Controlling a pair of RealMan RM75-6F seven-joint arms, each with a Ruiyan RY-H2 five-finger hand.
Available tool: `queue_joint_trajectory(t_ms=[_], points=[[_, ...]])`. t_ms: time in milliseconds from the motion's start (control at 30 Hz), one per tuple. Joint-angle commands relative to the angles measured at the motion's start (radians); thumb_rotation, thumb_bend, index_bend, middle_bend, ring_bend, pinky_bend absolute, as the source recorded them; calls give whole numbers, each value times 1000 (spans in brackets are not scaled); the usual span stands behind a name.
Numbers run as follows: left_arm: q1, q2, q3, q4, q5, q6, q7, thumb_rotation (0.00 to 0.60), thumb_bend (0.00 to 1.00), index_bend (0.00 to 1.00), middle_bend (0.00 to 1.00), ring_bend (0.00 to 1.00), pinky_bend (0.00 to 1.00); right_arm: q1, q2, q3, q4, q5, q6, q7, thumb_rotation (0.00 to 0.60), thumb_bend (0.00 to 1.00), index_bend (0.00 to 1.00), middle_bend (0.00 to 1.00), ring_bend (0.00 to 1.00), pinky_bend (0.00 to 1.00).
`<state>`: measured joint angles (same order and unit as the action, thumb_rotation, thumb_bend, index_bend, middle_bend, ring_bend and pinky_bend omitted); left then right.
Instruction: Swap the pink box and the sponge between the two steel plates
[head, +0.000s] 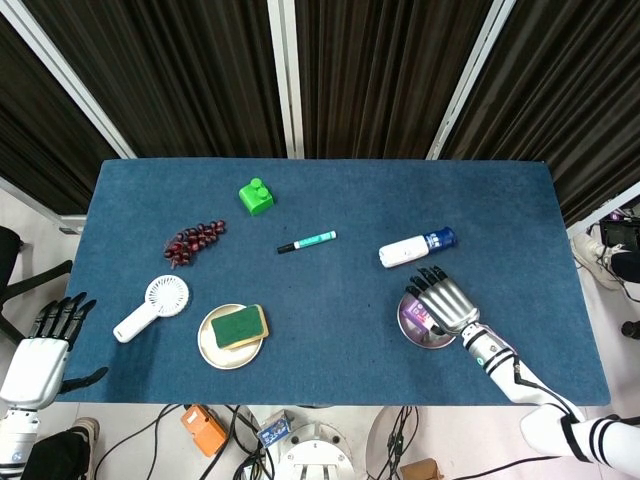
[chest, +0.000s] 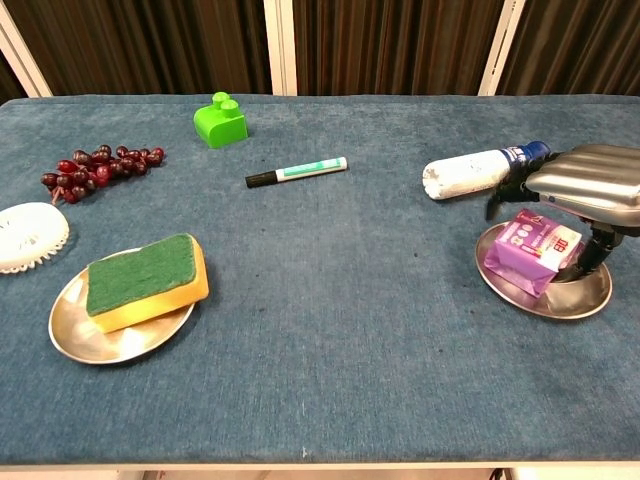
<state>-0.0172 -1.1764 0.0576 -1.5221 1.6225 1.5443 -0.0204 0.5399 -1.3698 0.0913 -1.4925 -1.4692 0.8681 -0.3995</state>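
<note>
While the right arm is stretched in from the front right corner of the tabletop (head: 330, 215), the right hand (head: 445, 299) is held palm down over the pink box (chest: 533, 248); whether the box is actually gripped by its fingers (chest: 505, 190) cannot be told. At the front left corner, just off the tabletop, the left hand (head: 40, 355) is seen with fingers apart and nothing in it. The pink box, a small carton with white print, is found lying in the right steel plate (chest: 570, 296), near the front edge on the right side. The sponge (chest: 146, 278), green on top and yellow below, is carried by the left steel plate (chest: 85, 340), near the front edge on the left side. Just beyond the right plate a white bottle (chest: 470, 172) with a blue cap is laid on its side.
</note>
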Motion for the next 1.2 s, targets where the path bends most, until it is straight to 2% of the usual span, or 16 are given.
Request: queue_joint_trajectory(t_ms=[33, 133, 300, 367, 500, 633, 700, 800, 833, 867, 900, 933, 1000, 1100, 1200], points=[[2, 0, 1, 1, 2, 3, -1, 600, 47, 71, 0, 0, 32, 0, -7, -12, 11, -8, 19, 3, 600, 366, 704, 569, 518, 589], [4, 1, 1, 0, 4, 6, -3, 600, 47, 72, 0, 0, 32, 1, -7, -17, 11, -11, 37, -1, 600, 370, 777, 630, 581, 649], [6, -1, 4, 2, 15, 15, -4, 600, 48, 71, 0, 0, 32, 6, -25, 8, -12, -59, 131, 44, 600, 370, 798, 646, 597, 668], [4, -2, 6, 2, 21, 12, -3, 600, 48, 71, 0, 0, 32, 27, -35, 28, -41, -57, 131, 27, 600, 370, 797, 647, 597, 668], [-10, 0, 23, -4, 44, -15, -18, 600, 48, 71, 0, 0, 32, 110, -112, 102, -83, 24, 70, -86, 600, 370, 797, 647, 597, 668], [-27, 6, 36, -19, 63, -47, 3, 600, 60, 71, 0, 0, 32, 196, -240, 155, -29, 139, 14, -219, 600, 370, 766, 647, 596, 665], [-35, 11, 39, -38, 69, -61, 39, 600, 62, 71, 0, 0, 32, 233, -302, 168, 11, 207, -3, -286, 600, 370, 719, 646, 582, 660], [-47, 15, 39, -71, 80, -75, 74, 600, 62, 71, 0, 0, 32, 268, -360, 171, 50, 288, -27, -332, 600, 370, 506, 558, 490, 623], [-51, 14, 38, -78, 85, -78, 82, 600, 63, 71, 0, 0, 32, 275, -368, 170, 54, 311, -37, -338, 600, 370, 360, 478, 428, 587], [-55, 13, 38, -84, 89, -82, 91, 600, 63, 71, 0, 0, 32, 280, -371, 167, 56, 333, -44, -345, 600, 359, 181, 362, 338, 530], [-62, 12, 38, -93, 93, -91, 105, 600, 62, 71, 0, 0, 32, 286, -370, 162, 53, 361, -52, -356, 600, 327, 53, 242, 241, 458], [-67, 12, 38, -102, 95, -99, 113, 600, 62, 72, 0, 0, 32, 289, -366, 157, 47, 380, -55, -365, 600, 288, 9, 158, 167, 396], [-81, 12, 36, -122, 96, -118, 123, 600, 61, 72, 0, 0, 32, 291, -352, 152, 22, 403, -50, -363, 600, 203, 0, 39, 50, 268], [-98, 2, 23, -143, 92, -133, 132, 600, 58, 71, 5, 0, 32, 282, -316, 142, -23, 399, -30, -336, 590, 136, 0, 0, 0, 136], [-110, -30, 7, -155, 84, -140, 141, 600, 52, 71, 14, 0, 32, 259, -255, 126, -92, 374, 0, -301, 540, 120, 0, 0, 0, 72]])
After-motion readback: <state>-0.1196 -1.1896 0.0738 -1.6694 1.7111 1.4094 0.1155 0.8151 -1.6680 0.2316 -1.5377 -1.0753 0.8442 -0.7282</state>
